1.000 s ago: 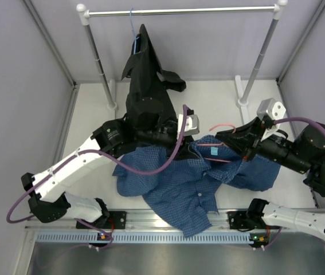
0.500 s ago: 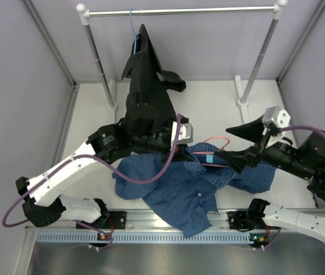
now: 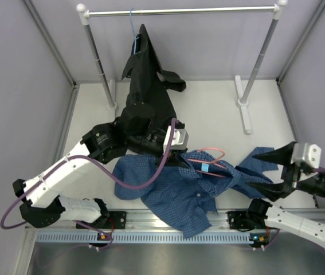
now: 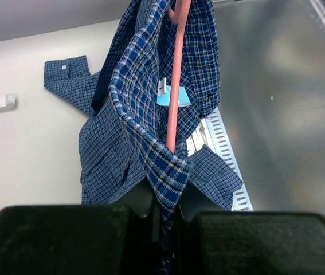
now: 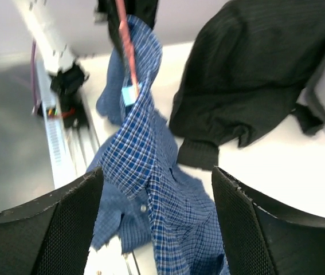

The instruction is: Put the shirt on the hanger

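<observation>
Since a second ago the right end effector (image 3: pixel 262 175) has drawn back to the lower right of the top view; its jaws stand wide apart, holding nothing. The left end effector (image 4: pixel 165 215) is clamped on the collar of the shirt (image 3: pixel 179 189), with the hanger (image 3: pixel 208 153) threaded into the neck beside the light-blue label. The shirt's body lies crumpled at frame centre on the pale table (image 3: pixel 208 109). Grey walls enclose the table; a black shirt (image 3: pixel 145 86) hangs from the rail (image 3: pixel 179 10) at the top.
</observation>
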### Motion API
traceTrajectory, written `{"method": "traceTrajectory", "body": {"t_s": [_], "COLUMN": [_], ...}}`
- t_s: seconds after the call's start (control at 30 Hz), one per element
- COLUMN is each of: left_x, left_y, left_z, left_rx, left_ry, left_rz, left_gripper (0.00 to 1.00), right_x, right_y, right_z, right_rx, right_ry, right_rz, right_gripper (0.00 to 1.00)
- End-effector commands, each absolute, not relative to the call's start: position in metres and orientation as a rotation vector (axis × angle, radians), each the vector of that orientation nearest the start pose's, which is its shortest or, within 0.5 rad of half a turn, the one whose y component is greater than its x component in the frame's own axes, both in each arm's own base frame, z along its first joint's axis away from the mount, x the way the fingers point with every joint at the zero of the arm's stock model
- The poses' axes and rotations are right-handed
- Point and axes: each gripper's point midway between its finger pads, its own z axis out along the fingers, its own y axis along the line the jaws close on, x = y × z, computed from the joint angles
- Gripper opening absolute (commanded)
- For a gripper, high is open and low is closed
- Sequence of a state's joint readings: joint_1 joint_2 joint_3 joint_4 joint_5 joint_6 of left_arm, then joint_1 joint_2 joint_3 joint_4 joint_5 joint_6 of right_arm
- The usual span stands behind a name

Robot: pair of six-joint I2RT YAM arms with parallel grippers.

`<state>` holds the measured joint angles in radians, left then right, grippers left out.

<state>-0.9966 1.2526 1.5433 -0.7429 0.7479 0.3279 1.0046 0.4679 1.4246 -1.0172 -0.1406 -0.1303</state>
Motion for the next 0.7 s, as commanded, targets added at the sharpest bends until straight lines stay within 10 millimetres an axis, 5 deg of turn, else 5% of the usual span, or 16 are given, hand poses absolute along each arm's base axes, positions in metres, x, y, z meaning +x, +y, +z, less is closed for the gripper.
{"method": "traceTrajectory", "body": {"t_s": [0.0,0.13,0.33,0.6,0.67], "left_x": [0.073,0.072,0.071,0.069,0.071], "left_y": [-0.338,-0.339,-0.339,-0.336,-0.336], "left_z": [0.391,0.392,0.390,0.393,0.393], "left_rx": [1.670,1.670,1.669,1.664,1.659], "left_ry": [1.150,1.157,1.170,1.165,1.166], "left_rz": [-1.248,-1.267,-1.280,-1.276,-1.266], "left_gripper": [0.00,0.00,0.00,0.00,0.00], "right_x": [0.046,0.041,0.044,0.054,0.056], "right_y": [0.143,0.163,0.176,0.180,0.180], "right_z": [0.364,0.353,0.374,0.375,0.378], "right_rx": [-1.242,-1.368,-1.324,-1.277,-1.259], "right_ry": [1.481,1.422,1.288,1.286,1.283], "right_rz": [0.794,0.844,0.870,0.843,0.840], "right_gripper": [0.72,0.67,0.61,0.02,0.00]}}
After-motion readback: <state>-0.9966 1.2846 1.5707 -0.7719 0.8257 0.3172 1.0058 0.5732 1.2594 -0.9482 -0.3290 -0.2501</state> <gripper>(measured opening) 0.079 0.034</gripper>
